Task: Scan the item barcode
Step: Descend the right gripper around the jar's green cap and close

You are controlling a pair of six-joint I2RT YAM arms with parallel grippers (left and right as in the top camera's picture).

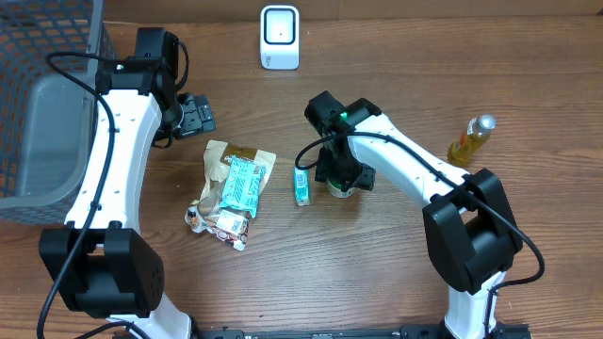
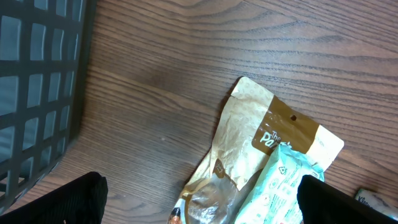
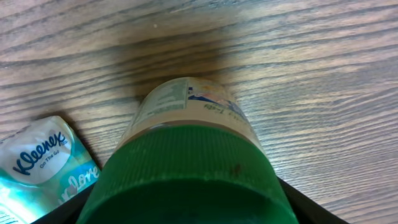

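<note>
A jar with a green ribbed lid (image 3: 186, 174) and a pale label stands on the wooden table. My right gripper (image 3: 186, 214) reaches down over it, its dark fingers (image 3: 306, 204) opening on both sides of the lid. From overhead the right gripper (image 1: 343, 172) covers most of the jar (image 1: 339, 189). The white barcode scanner (image 1: 280, 38) stands at the back middle of the table. My left gripper (image 1: 195, 115) hovers open at the back left, holding nothing. In the left wrist view the left gripper (image 2: 202, 205) hangs above a brown pouch (image 2: 249, 137).
A teal wipes pack (image 1: 242, 184) lies on the brown pouch (image 1: 247, 156). A small Kleenex pack (image 1: 301, 185) lies just left of the jar. A yellow oil bottle (image 1: 470, 140) stands at the right. A grey plastic basket (image 1: 47, 38) stands at the far left.
</note>
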